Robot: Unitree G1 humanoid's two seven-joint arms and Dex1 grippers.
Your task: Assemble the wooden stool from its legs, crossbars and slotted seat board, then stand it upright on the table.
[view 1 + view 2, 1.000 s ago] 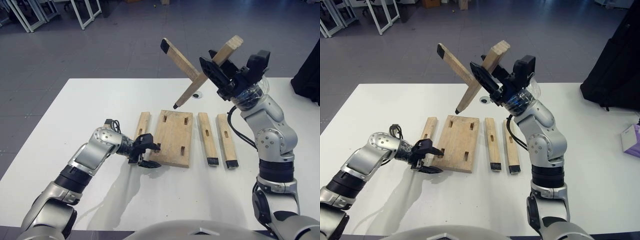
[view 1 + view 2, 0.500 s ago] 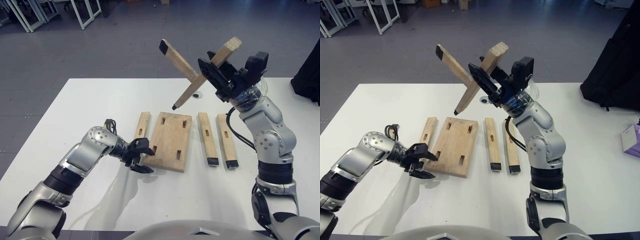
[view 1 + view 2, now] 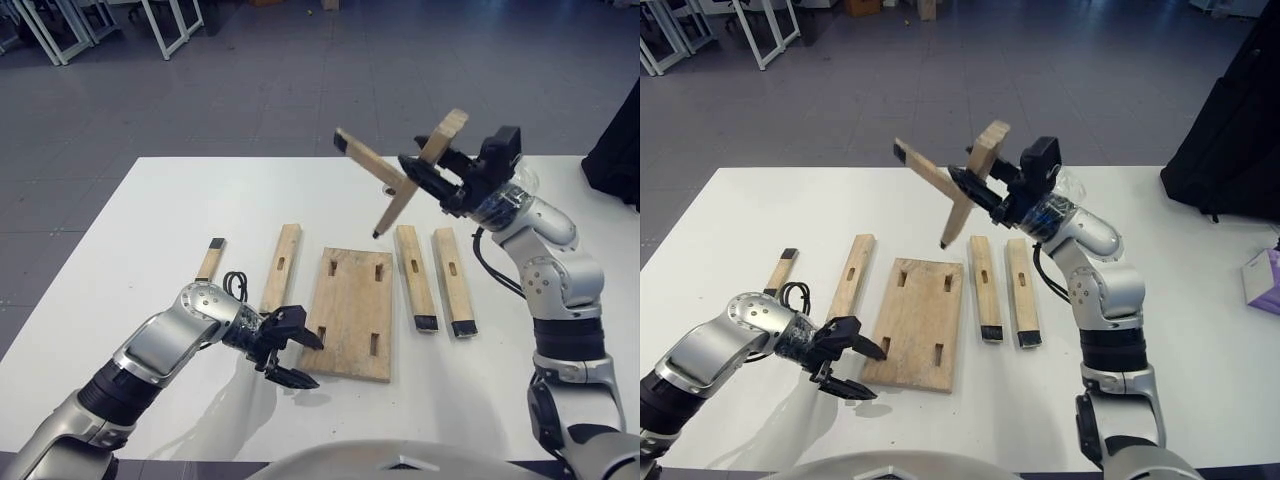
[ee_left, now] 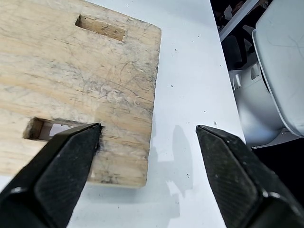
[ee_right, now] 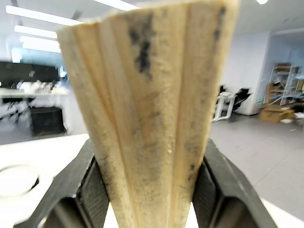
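The slotted seat board lies flat on the white table. My left gripper is open at the board's near left corner. In the left wrist view one fingertip lies over the board beside a slot, and the other hangs over bare table. My right gripper is shut on a cross of two joined wooden pieces, held in the air above the far end of the board. The right wrist view has the gripped piece between both fingers.
Three slotted legs lie flat: one left of the board, two to its right. A short black-tipped piece lies farther left. Free table surface stretches along the left, the far side and the right.
The seat board has slid toward the near edge along with my left gripper. My right arm has lowered and tilted the crossed pieces. The short black-tipped piece is now uncovered.
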